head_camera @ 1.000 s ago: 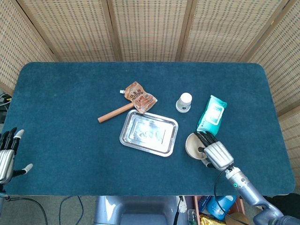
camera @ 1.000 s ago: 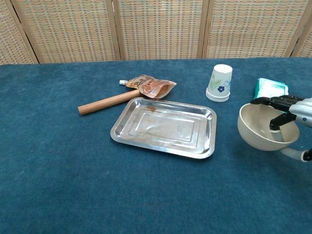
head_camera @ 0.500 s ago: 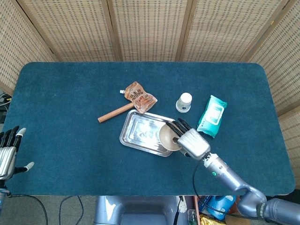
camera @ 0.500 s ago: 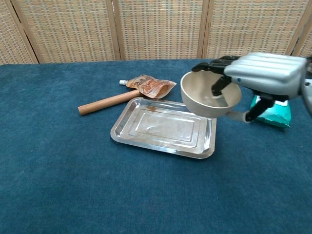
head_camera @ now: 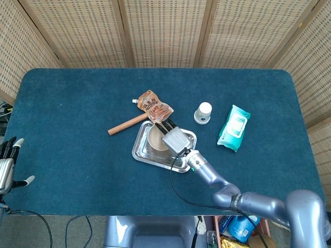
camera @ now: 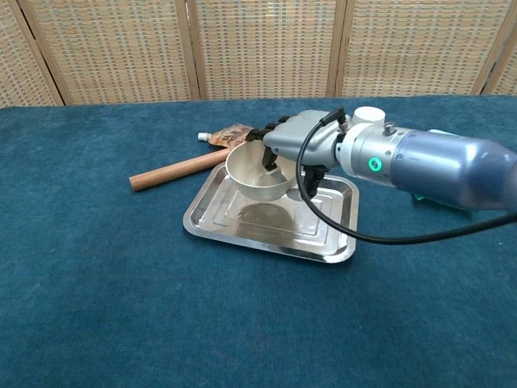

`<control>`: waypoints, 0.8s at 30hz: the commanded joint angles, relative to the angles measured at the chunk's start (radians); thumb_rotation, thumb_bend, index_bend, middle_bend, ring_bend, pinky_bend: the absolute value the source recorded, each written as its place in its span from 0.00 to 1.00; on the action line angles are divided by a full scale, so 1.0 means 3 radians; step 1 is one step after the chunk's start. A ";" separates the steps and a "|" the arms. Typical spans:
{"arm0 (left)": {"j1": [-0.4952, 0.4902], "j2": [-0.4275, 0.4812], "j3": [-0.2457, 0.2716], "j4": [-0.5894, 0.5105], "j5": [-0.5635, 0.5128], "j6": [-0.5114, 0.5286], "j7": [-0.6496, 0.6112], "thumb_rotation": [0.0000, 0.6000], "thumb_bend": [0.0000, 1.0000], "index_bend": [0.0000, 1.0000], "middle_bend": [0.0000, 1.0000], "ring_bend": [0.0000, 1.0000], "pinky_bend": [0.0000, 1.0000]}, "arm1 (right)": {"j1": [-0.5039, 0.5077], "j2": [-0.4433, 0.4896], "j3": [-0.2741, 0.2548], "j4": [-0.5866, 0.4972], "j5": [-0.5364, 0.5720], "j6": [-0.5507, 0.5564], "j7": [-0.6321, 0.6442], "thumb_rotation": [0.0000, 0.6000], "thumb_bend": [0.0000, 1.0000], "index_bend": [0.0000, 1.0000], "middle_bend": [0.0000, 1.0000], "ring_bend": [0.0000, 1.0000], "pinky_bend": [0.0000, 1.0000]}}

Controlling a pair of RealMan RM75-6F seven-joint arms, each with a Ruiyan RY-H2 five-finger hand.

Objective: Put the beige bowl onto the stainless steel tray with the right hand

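Left hand [head_camera: 6, 165]: one, at the table's near left edge, fingers apart, holding nothing.
Right hand [camera: 292, 145]: one, its fingers [camera: 269, 158] holding the bowl's rim.
Bowl [camera: 252, 172]: one, beige, just above the tray.
Tray [camera: 242, 230]: one, steel, on the table [head_camera: 67, 113].
Wooden stick [camera: 179, 169]: one, behind the tray.
Pouch [head_camera: 153, 105]: one.
Paper cup [head_camera: 203, 112]: one.
Wipes pack [head_camera: 234, 126]: one, on the right.

The bowl [camera: 252, 176] was beige and the tray [camera: 242, 230] was shiny silver. The table [head_camera: 67, 113] had a dark blue cloth. The right hand [camera: 297, 148] was grey with black fingers [head_camera: 166, 124]. The stick [head_camera: 125, 124] was light brown, the pouch [head_camera: 156, 107] orange-brown, the wipes pack [head_camera: 234, 127] teal and white, the cup [head_camera: 203, 112] white.
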 commanded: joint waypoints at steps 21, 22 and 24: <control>-0.0041 -0.0004 0.0021 0.0005 -0.0033 -0.0008 -0.0008 1.00 0.00 0.00 0.00 0.00 0.00 | -0.0187 0.0552 -0.0283 -0.0940 0.0216 0.0716 -0.0121 1.00 0.07 0.00 0.00 0.00 0.01; -0.0035 0.0007 0.0027 -0.0003 -0.0014 0.0002 -0.0024 1.00 0.00 0.00 0.00 0.00 0.00 | -0.0295 0.0708 -0.0338 -0.1153 0.0109 0.0869 -0.0090 1.00 0.05 0.00 0.00 0.00 0.00; -0.0025 0.0021 0.0036 -0.0013 0.0016 0.0020 -0.0048 1.00 0.00 0.00 0.00 0.00 0.00 | -0.0458 0.0908 -0.0426 -0.1372 -0.0066 0.1073 0.0010 1.00 0.01 0.00 0.00 0.00 0.00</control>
